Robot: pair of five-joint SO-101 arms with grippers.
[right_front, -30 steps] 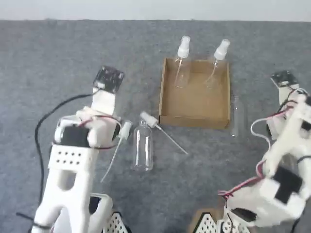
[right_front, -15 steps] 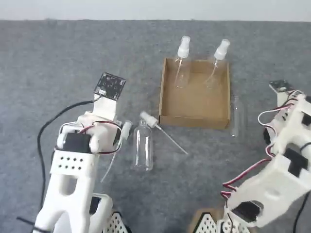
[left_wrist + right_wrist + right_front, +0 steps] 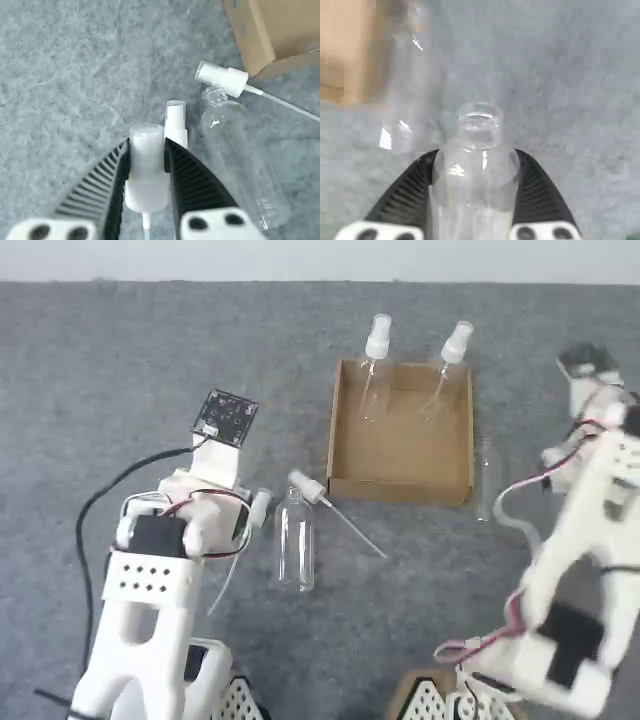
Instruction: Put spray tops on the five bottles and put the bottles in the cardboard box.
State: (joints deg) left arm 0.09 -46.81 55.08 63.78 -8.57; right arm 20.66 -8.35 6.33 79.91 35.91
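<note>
- Left gripper (image 3: 146,145) is pinching a white spray top (image 3: 146,175), one finger on each side, thin tube trailing back toward the arm; it is held above the grey carpet (image 3: 120,360), to the near-left of the cardboard box (image 3: 400,485)
- Just right of it lies a clear lying bottle (image 3: 295,540), uncapped, neck pointing far; a loose spray top (image 3: 305,485) rests right at that neck, its tube running off right and nearer
- A small white piece (image 3: 175,125) shows just past the left fingertips; what it is, I cannot tell
- In the box, the left capped bottle (image 3: 372,375) and the right capped bottle (image 3: 445,375) lean at the far wall, spray heads above the rim
- A bare bottle (image 3: 485,480) lies just beside the box's right wall, no top on it
- Over on the right, the right gripper (image 3: 475,155) is clamped around an open-necked bottle (image 3: 472,170), neck poking out past the fingertips
</note>
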